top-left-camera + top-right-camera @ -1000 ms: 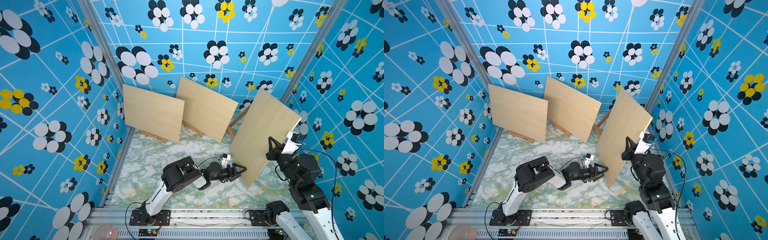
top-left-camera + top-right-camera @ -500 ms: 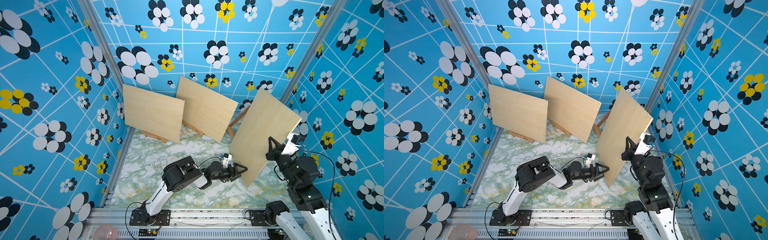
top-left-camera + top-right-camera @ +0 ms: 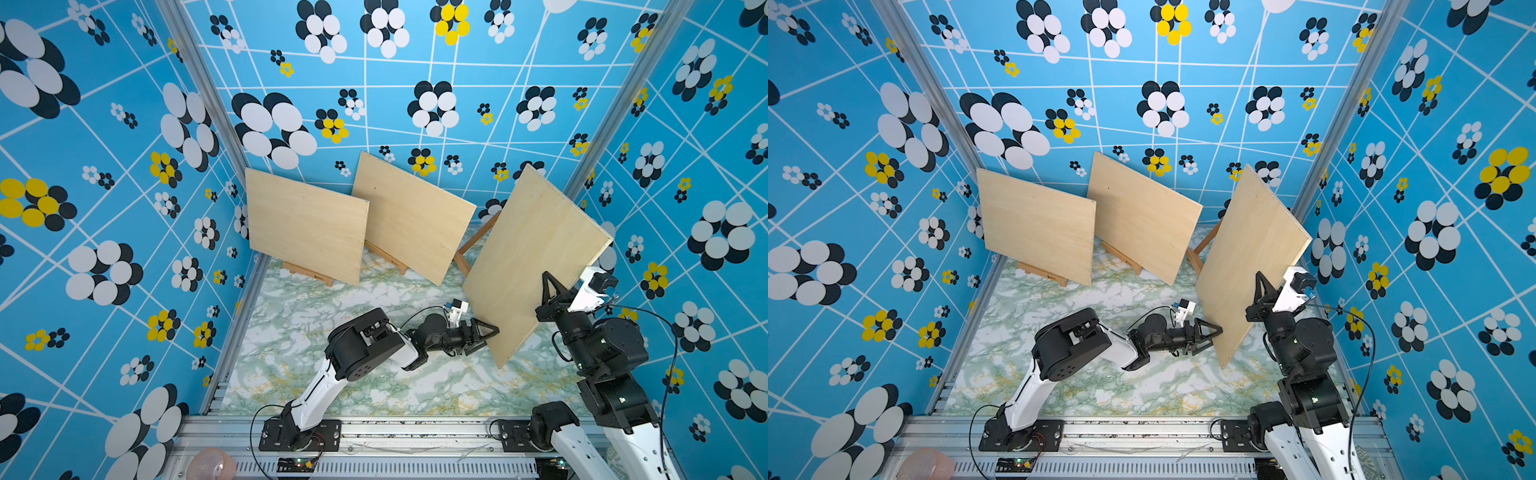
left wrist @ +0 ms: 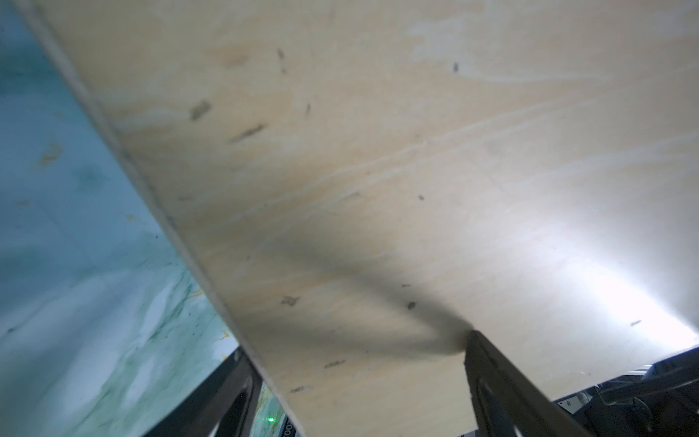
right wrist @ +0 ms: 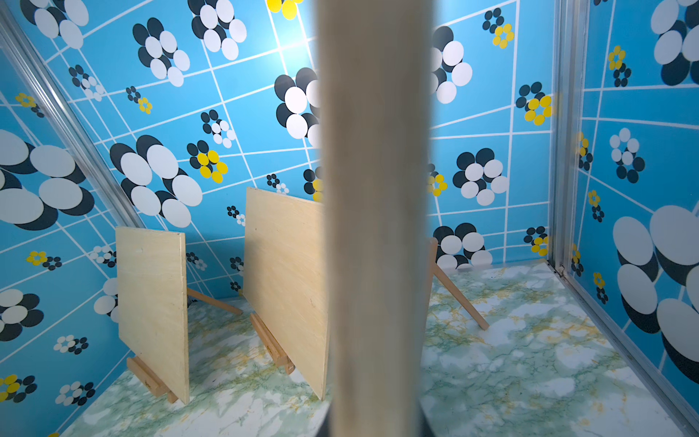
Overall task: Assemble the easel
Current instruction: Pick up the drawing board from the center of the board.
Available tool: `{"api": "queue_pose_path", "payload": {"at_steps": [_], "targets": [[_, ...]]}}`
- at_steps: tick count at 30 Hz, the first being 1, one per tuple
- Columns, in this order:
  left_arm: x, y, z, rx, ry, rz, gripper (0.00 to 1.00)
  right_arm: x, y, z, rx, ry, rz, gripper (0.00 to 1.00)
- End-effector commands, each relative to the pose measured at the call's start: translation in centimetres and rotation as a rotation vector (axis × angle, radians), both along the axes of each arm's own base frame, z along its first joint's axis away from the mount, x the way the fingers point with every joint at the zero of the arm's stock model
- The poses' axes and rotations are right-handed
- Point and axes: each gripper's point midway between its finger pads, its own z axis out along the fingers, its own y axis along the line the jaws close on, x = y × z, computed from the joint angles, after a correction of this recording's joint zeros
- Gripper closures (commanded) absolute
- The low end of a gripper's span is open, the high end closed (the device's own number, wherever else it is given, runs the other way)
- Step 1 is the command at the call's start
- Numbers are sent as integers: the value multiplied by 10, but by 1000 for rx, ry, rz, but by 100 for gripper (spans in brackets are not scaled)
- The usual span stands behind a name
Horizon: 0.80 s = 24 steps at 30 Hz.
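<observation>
While the right tool [image 3: 552, 284] pinches the right-hand edge of the plywood board [image 3: 536, 266], clamped tight on it, the panel hangs tilted over the right side of the worktop [image 3: 374, 386]. Its long axis climbs from a low corner near the front up toward the back right corner of the enclosure, and its broad face turns toward the left arm. Whether that low corner touches the marble surface cannot be told. The left tool [image 3: 489, 334] stands wide, 1 finger [image 4: 491, 382] at the face and the other past the board's edge, gripping nothing. Just behind the panel, the bare easel [image 3: 462, 264] stands near the back wall. The left board [image 3: 305, 232] and middle board [image 3: 411, 216] each lean on a low wooden stand [image 3: 307, 274].
</observation>
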Motion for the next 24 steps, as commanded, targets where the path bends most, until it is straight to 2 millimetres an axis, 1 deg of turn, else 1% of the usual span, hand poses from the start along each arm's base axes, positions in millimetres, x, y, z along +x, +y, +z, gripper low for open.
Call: {"api": "queue_pose_path", "payload": {"at_steps": [1, 8, 16, 17, 18, 24], "targets": [[13, 0, 66, -161, -141, 27, 17, -13, 14, 46, 93, -161, 103, 100], [26, -2, 87, -156, -184, 18, 17, -4, 17, 61, 103, -195, 121, 100], [42, -3, 102, -165, -201, 26, 17, 4, 10, 77, 133, -231, 117, 100], [43, -4, 104, -161, -204, 24, 17, 5, 12, 79, 145, -234, 132, 100], [45, -4, 105, -160, -208, 25, 17, 8, 3, 80, 148, -240, 103, 100], [59, -1, 114, -161, -219, 36, 17, 17, -5, 86, 166, -256, 97, 100]]}}
